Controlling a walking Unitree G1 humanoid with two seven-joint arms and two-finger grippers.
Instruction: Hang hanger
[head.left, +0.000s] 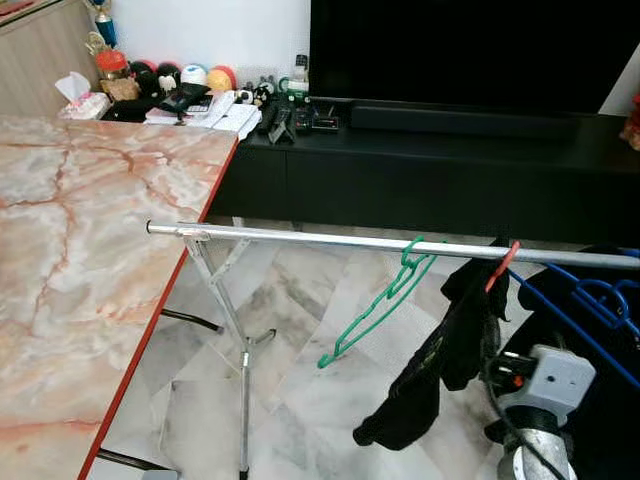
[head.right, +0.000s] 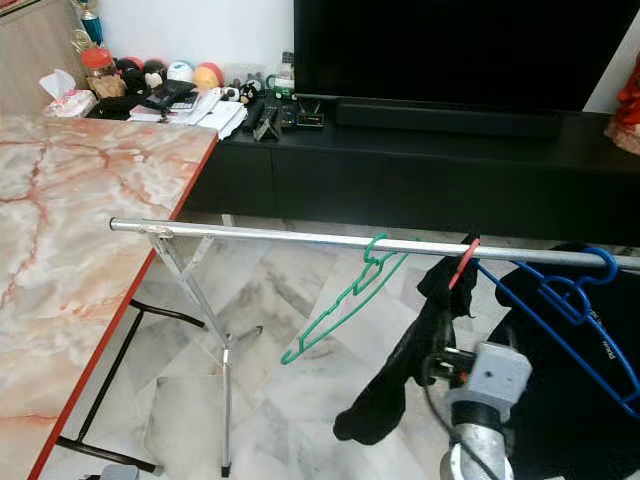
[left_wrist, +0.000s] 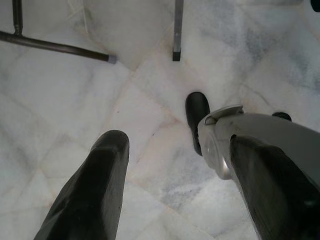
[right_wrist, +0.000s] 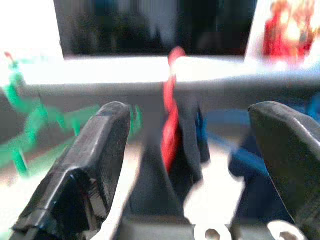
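Step in hand, as judged: release and withdrawal; the right gripper (right_wrist: 187, 165), jaws wide and empty, sits low right in the head views facing the rail (head.left: 330, 240) and should back straight out without snagging hooks. Item: red hanger (head.left: 502, 265), thin, hooked over the rail right of centre, carrying a black garment (head.left: 440, 360) between green hanger (head.left: 385, 300) and blue hanger (head.right: 575, 310). Left gripper (left_wrist: 175, 185): jaws wide, over marble floor (left_wrist: 60, 100).

Blurred: rail (right_wrist: 150, 82), red hanger (right_wrist: 171, 120) and green hanger (right_wrist: 30, 125) ahead of my right claw (right_wrist: 192, 165). Cut off by frame edge: blue hanger (head.right: 590, 330), tabletop (head.left: 60, 300). Clutter (head.left: 190, 90) on black cabinet (head.left: 420, 150) too small to identify.
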